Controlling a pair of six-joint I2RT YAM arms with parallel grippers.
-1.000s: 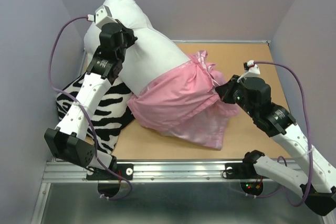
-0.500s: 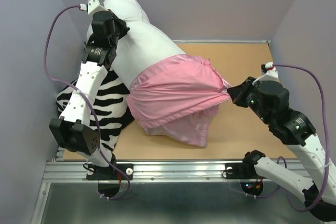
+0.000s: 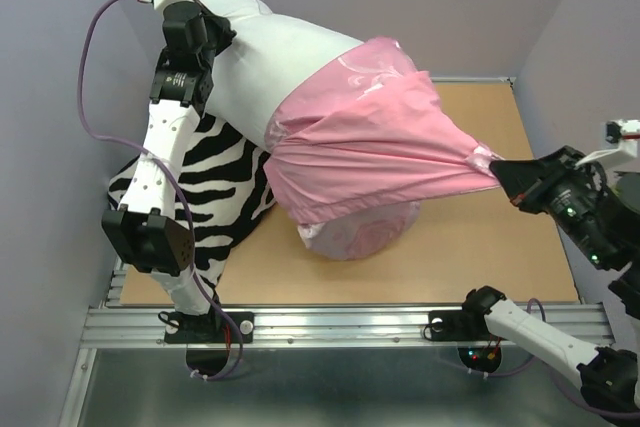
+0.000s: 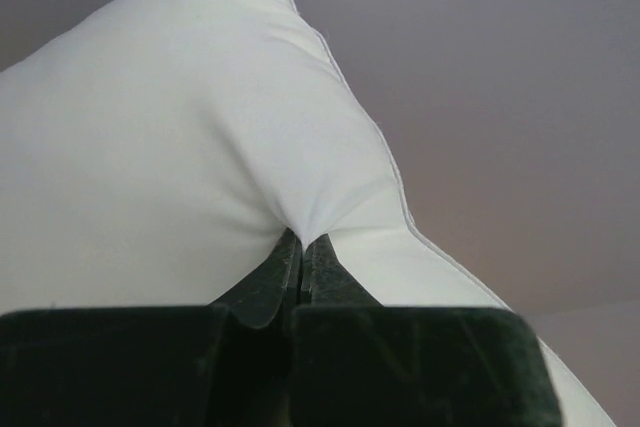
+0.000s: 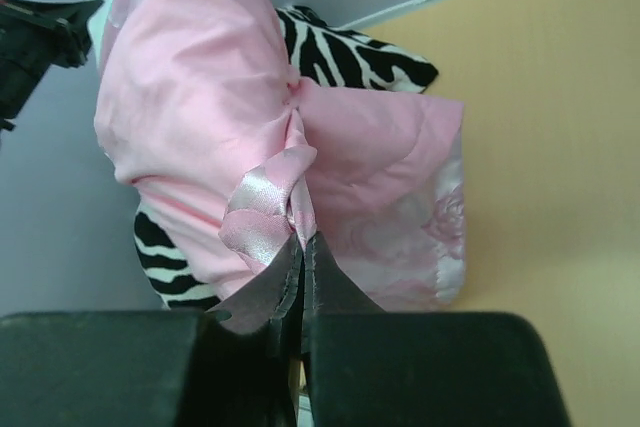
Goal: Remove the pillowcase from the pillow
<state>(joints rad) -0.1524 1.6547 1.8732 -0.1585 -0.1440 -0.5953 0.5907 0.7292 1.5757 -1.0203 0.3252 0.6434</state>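
Observation:
The white pillow hangs lifted at the back left, its near half still inside the pink pillowcase. My left gripper is shut on a pinch of the bare pillow near its upper end; the left gripper shows white cloth drawn into its tips. My right gripper is shut on a gathered fold of the pillowcase and stretches it taut to the right. The right gripper grips a twisted satin edge. The pillowcase's loose end sags onto the table.
A zebra-striped pillow lies on the wooden table at the left, under the lifted pillow. Lilac walls close in the back and both sides. A metal rail runs along the near edge.
My left gripper has risen and carried the pillow's end up and back. My right gripper has pulled right toward the table's edge, stretching the pillowcase further down the pillow.

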